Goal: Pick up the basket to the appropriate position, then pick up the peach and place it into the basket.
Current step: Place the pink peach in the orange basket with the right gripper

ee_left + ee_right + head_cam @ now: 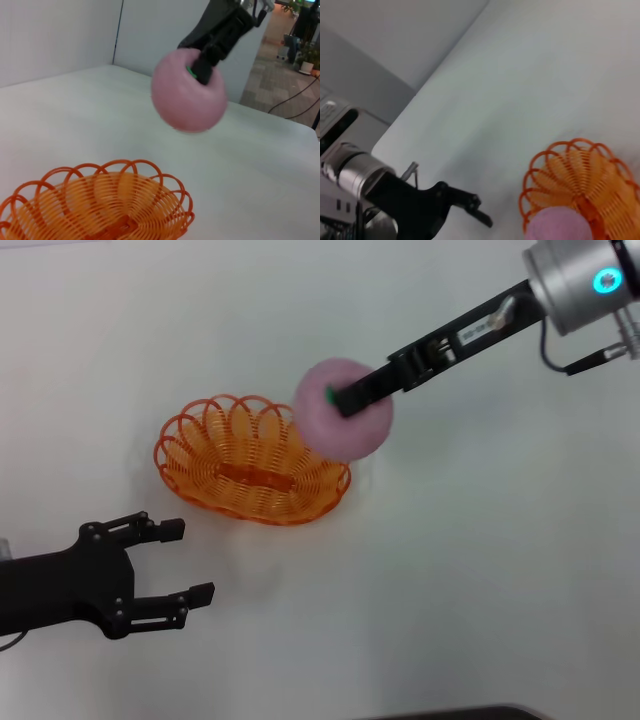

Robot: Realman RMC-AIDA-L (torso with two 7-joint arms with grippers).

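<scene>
The peach [343, 410] is held clamped in the right gripper [350, 397], above the basket's [250, 475] far rim. The placing step is judged underway: centring, lowering and release are needed. The left gripper [190, 560], fingers apart, is parked near the basket.

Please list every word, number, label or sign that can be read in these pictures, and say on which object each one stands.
No text can be read.
A white label on the right arm, behind the right gripper holding the peach: too small to read.
The basket and left gripper carry none.
</scene>
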